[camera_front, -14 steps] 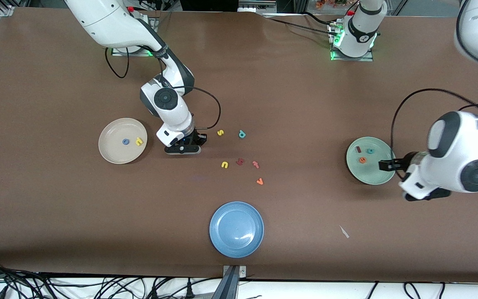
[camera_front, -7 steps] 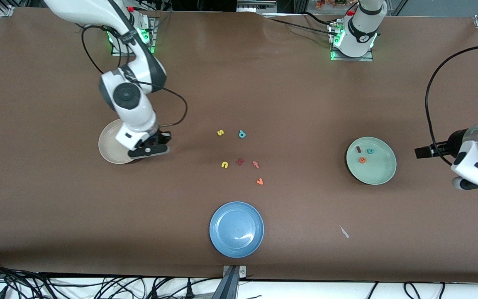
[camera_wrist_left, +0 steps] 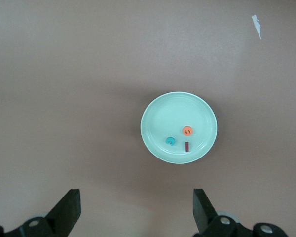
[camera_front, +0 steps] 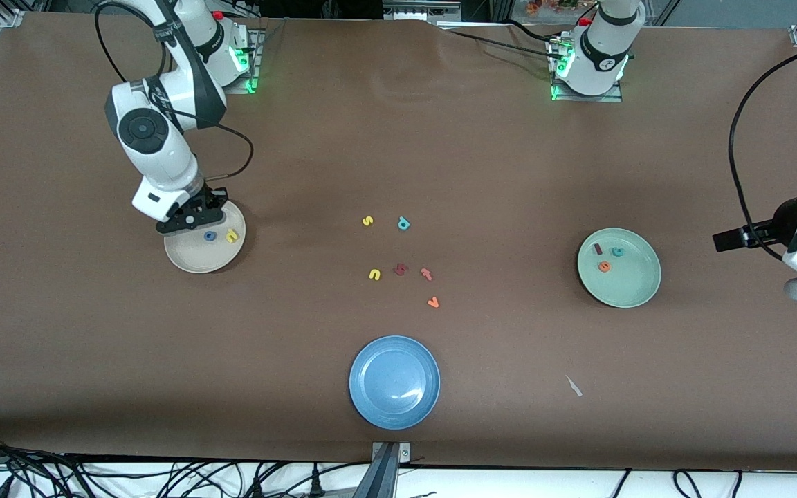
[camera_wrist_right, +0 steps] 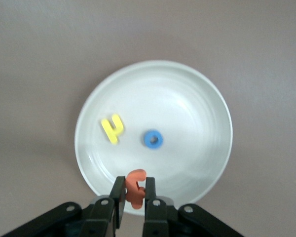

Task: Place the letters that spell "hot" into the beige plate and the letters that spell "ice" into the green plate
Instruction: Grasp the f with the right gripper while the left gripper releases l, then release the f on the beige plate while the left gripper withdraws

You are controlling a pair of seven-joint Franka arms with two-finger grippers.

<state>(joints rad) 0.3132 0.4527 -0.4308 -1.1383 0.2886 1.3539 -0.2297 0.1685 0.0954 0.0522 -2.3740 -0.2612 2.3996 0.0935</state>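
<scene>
Over beige plate (camera_wrist_right: 187, 98), right tool (camera_wrist_right: 134, 201) gripping orange "t" (camera_wrist_right: 135, 186)

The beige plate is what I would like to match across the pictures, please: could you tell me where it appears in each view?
Front view: the beige plate lies toward the right arm's end of the table, partly under the right gripper.
Left wrist view: not in it; only the green plate shows.
Right wrist view: it fills the middle, below the gripper holding the orange "t".
Shared landmark: the blue "o" beside the yellow "h".
</scene>
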